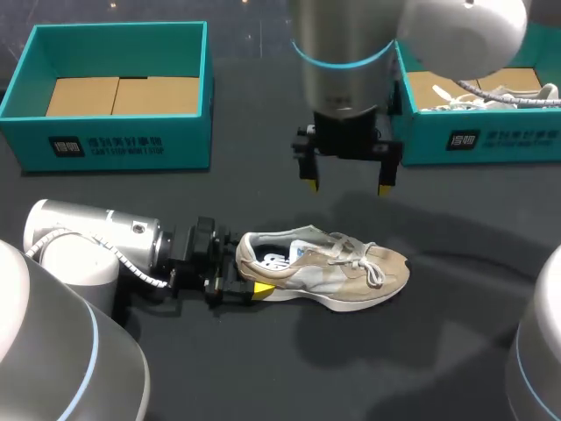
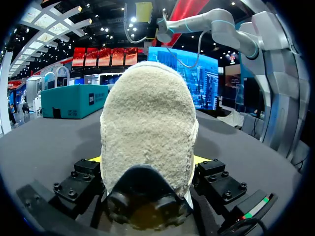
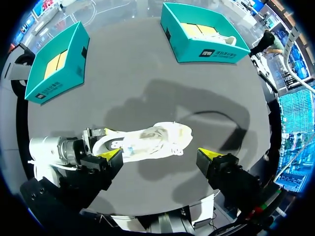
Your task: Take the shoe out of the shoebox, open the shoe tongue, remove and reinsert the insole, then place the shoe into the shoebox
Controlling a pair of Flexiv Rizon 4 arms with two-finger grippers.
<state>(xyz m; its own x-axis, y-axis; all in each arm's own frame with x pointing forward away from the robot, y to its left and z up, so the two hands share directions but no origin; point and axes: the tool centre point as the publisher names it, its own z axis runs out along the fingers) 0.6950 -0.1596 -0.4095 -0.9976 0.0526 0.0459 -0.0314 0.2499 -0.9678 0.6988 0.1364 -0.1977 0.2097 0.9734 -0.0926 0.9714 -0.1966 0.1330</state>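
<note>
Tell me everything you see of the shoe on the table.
The shoe is a beige low sneaker, suede and mesh by the look, with pale laces, a white sole and a printed insole showing inside. It stands upright on the dark table, toe towards my right. The left gripper clamps its fuzzy heel from both sides; nothing else touches it.

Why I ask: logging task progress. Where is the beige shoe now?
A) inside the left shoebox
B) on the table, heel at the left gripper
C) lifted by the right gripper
B: the shoe lies on the table, heel clamped in the left gripper; the right gripper hangs open above it.
</note>
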